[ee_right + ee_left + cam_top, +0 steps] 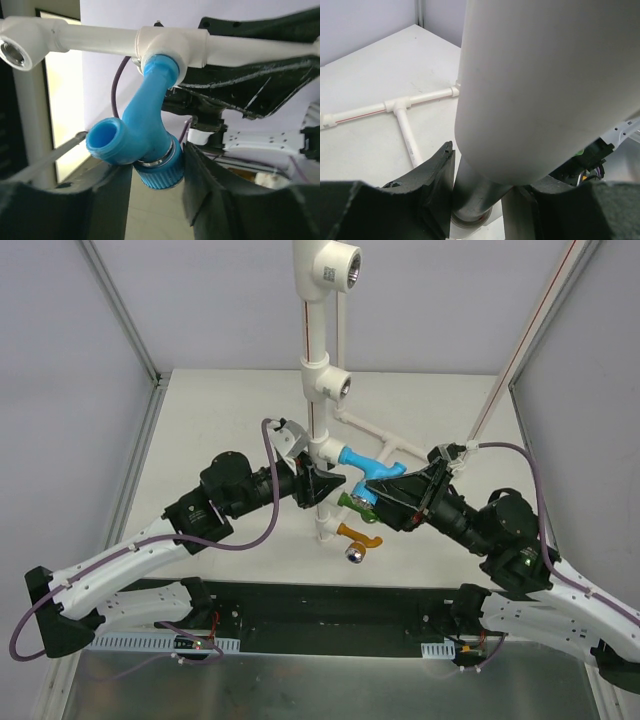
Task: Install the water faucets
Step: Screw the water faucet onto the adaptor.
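Faucet, light blue, ribbed cap pinched by right tool; left tool clamps pipe.

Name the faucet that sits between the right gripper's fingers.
The light blue faucet, threaded into the white pipe; the green faucet and orange faucet sit lower on it, outside the right gripper.

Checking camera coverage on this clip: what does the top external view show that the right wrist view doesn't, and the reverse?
Only top external: the green faucet and the orange faucet, lower down beside the upright pipe. Only right wrist: the open mouth of the blue faucet. Both: the blue faucet seated in a white tee on that pipe.
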Robot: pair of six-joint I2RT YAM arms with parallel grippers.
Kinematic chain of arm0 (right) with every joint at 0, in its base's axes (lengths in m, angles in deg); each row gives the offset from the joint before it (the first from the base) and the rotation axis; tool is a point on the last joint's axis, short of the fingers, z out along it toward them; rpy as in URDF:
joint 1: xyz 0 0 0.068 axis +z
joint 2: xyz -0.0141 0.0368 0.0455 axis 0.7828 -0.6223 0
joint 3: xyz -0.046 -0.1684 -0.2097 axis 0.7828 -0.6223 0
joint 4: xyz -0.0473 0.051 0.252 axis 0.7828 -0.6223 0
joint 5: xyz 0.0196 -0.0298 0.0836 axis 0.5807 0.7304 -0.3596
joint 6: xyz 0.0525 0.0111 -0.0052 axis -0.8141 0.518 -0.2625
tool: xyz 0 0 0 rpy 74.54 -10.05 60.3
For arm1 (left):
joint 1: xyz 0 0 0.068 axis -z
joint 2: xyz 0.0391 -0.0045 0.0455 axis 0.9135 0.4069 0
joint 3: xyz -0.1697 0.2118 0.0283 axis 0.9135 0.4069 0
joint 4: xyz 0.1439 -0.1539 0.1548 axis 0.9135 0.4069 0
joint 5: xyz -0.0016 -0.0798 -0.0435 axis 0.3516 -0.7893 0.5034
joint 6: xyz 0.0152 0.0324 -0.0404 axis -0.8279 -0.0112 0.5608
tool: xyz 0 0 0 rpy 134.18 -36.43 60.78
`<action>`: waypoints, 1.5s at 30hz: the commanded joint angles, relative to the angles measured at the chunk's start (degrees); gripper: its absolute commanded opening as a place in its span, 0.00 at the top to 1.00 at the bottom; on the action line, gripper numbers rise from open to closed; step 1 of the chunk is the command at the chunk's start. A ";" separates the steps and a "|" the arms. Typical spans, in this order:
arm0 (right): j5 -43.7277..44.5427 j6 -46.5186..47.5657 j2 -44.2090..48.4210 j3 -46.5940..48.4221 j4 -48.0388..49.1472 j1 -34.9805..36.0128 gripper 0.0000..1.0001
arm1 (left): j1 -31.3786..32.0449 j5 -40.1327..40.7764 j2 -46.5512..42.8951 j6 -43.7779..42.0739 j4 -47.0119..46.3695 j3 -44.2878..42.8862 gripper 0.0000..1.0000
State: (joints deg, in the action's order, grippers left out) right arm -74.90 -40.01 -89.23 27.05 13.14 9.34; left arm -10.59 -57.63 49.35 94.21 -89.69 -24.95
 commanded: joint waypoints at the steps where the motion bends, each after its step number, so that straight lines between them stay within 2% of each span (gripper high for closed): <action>1: 5.00 -11.40 0.42 3.00 -2.55 0.57 0.41 | 1.21 -3.24 1.80 9.63 5.12 0.09 1.00; 2: 6.41 -5.53 1.56 3.19 -3.19 0.57 0.23 | 1.21 -3.24 1.71 9.63 5.12 0.35 1.00; 4: 11.31 3.54 5.51 2.58 -6.08 0.66 0.11 | 1.21 -3.15 1.36 9.63 5.12 0.53 1.00; 5: 14.04 9.15 7.53 2.49 -7.84 0.58 0.07 | 1.29 -2.98 1.10 9.63 5.12 0.62 1.00; 8: 23.97 25.94 13.78 4.06 -16.88 0.57 0.04 | 1.21 -3.06 0.83 9.54 5.21 0.53 1.00; 10: 26.36 41.91 15.46 5.90 -19.01 0.66 0.01 | 1.21 -2.89 0.57 9.54 5.30 0.71 1.00; 13: 18.50 68.35 15.20 8.54 -20.16 0.49 0.01 | 1.29 -3.06 1.01 9.28 5.38 0.44 1.00; 16: 1.91 102.07 16.16 9.17 -22.18 0.49 0.01 | 1.29 -3.50 1.27 9.28 5.56 -0.17 1.00; 18: -7.96 120.65 18.00 6.72 -21.05 0.49 0.01 | 1.21 -3.59 1.45 9.36 5.56 -0.44 1.00; 20: -11.84 133.86 18.80 4.61 -18.24 0.49 0.01 | 1.21 -3.50 1.36 9.36 5.56 -0.52 1.00; 25: -14.49 156.30 14.42 5.56 -14.10 0.49 0.01 | 1.21 -3.41 1.18 9.45 5.56 -0.44 1.00; 30: -15.99 162.83 8.00 10.30 -15.41 0.49 0.01 | 1.29 -3.24 1.45 9.54 5.47 -0.52 1.00; 37: -16.35 163.45 1.06 12.59 -17.00 0.84 0.01 | 1.21 -3.06 1.54 9.28 5.56 -0.43 1.00; 38: -15.56 163.72 0.35 12.77 -17.17 1.36 0.03 | 1.21 -2.98 1.54 9.10 5.56 -0.35 1.00; 39: -14.77 164.59 -0.53 12.86 -17.52 2.24 0.12 | 1.21 -3.06 1.54 9.01 5.56 -0.35 1.00; 40: -13.80 165.64 -1.49 12.77 -17.96 2.94 0.21 | 1.21 -2.98 1.45 8.92 5.56 -0.26 1.00; 42: -12.48 165.74 -2.55 12.60 -18.67 4.52 0.47 | 1.21 -2.80 1.36 8.92 5.56 -0.17 1.00; 43: -11.34 165.57 -2.82 11.64 -17.97 5.49 0.52 | 1.21 -2.89 1.53 8.84 5.56 -0.17 1.00; 44: -10.72 163.65 -2.82 10.84 -17.79 6.63 0.63 | 1.29 -2.98 1.62 8.84 5.56 -0.17 1.00; 45: -10.28 158.59 -2.82 10.66 -17.70 7.94 1.00 | 1.29 -3.06 1.71 8.84 5.56 -0.17 1.00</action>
State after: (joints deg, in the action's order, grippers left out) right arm -85.63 124.44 -90.78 38.72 -3.23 13.32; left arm -10.09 -58.40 49.81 93.65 -90.48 -25.24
